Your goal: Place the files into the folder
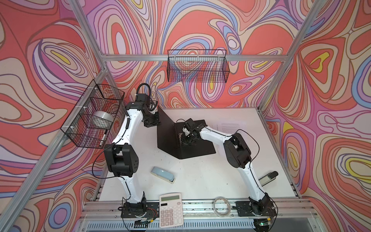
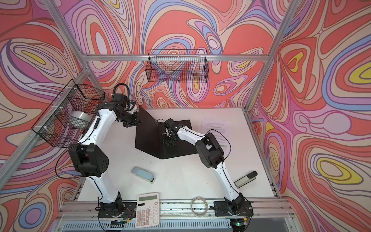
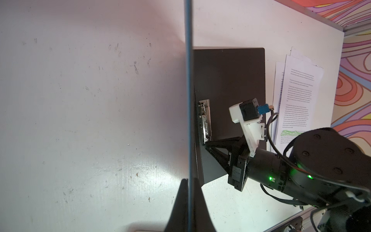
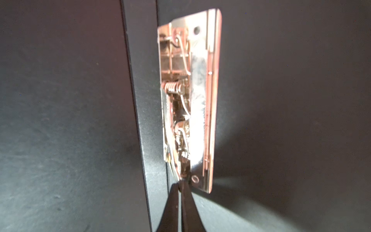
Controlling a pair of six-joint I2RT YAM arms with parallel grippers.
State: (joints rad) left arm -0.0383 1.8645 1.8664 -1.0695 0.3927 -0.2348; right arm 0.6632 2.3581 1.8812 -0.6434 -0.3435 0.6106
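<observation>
Starts at the right gripper (image 4: pixel 181 184): shut tight, with the tips meeting at the nearest end of the metal clip (image 4: pixel 190 100) and touching it; cannot tell whether any part of the clip is caught between them. Runs straight ahead of those tips beside the spine fold, fixed to the black inside of the folder (image 4: pixel 60 120). Lies open, with one half flat on the white table (image 1: pixel 200 176) under this gripper and the other half raised just beside the tips. Holds that raised cover by its upper edge in the left gripper (image 3: pixel 188 181), fingers clamped on the thin blue rim, seen edge-on in the left wrist view. Sits higher than the right gripper and apart from it, with the raised cover between the two in both top views. Finds the files (image 3: pixel 297 96) past the outer edge of the flat half, on the side away from the left gripper and just behind the right gripper's wrist: white printed sheets, loosely fanned, one passage marked green, lying on the table outside the folder and apart from both grippers. Farther back from both grippers, toward the arm bases, shows a pale blue stapler (image 1: pixel 162 174) on the table, then a white calculator (image 1: pixel 171 210) and a roll of clear tape (image 1: pixel 221 205) at the front rail.
</observation>
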